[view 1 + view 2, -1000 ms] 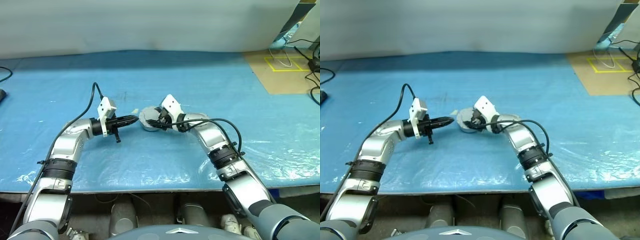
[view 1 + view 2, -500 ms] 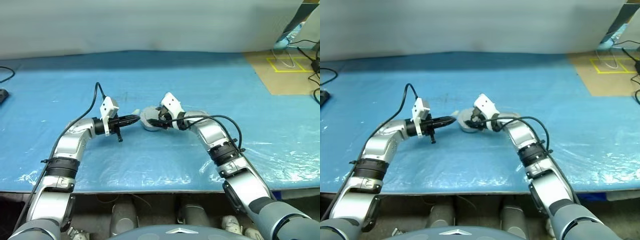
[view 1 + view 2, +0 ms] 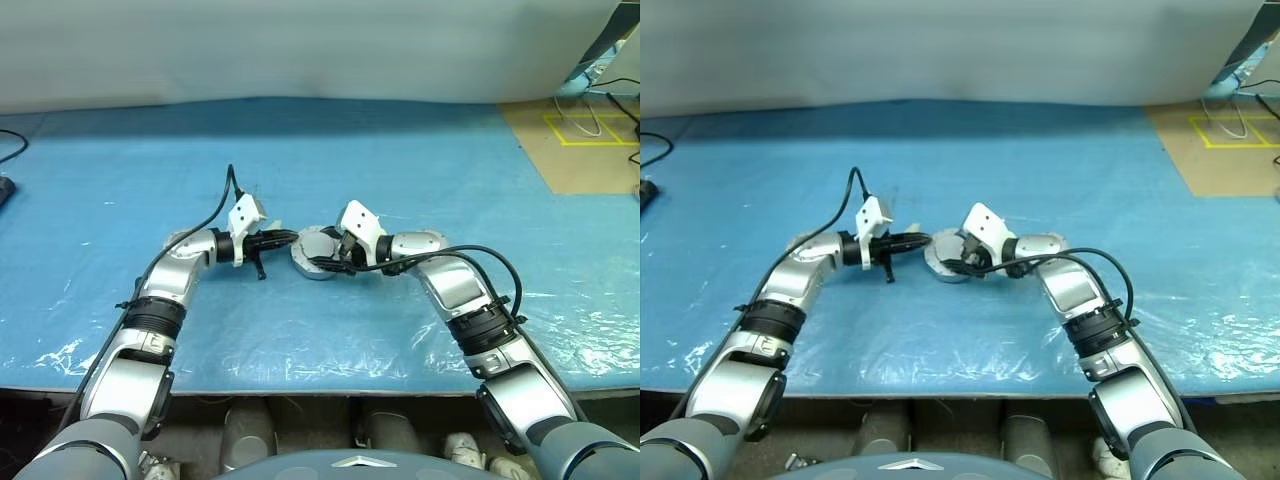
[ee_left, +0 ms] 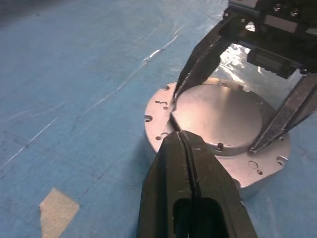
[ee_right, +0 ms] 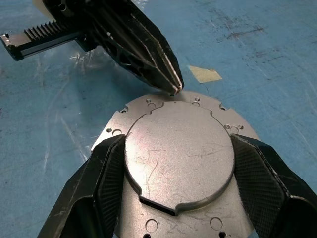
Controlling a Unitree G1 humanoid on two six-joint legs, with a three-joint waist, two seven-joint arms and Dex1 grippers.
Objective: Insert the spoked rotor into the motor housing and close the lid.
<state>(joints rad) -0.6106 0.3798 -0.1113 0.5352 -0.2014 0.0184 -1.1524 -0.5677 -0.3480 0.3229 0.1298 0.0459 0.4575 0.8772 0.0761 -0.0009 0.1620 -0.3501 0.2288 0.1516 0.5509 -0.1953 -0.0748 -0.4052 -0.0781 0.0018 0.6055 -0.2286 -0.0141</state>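
Compared with a second ago, the left gripper (image 3: 292,237) has slid in from the left toward the middle of the frame, so its closed tip now sits right at the edge of the motor housing (image 3: 318,252) instead of standing off from it. The right gripper (image 5: 173,186) has drawn back a little toward the lower right with the housing between its fingers. The whole head view has also shifted, so part of the change is the camera's own.

The left gripper's two black fingers are pressed tight together with nothing between them; in the left wrist view their tip (image 4: 177,139) meets the rim of the lid (image 4: 218,116). The right gripper's fingers (image 5: 101,186) stand wide apart, one on each side of the lid, their pads against its edge.

The housing sits on the blue sheet (image 3: 420,150) just below the centre of the head views, between the two grippers. It is a short round silver-grey part with a flange dotted with small holes. The lid lies on top of it, smooth plain face up, lightly scratched, with a small notch in its edge. A scrap of tan tape (image 4: 58,212) lies on the sheet near the housing.
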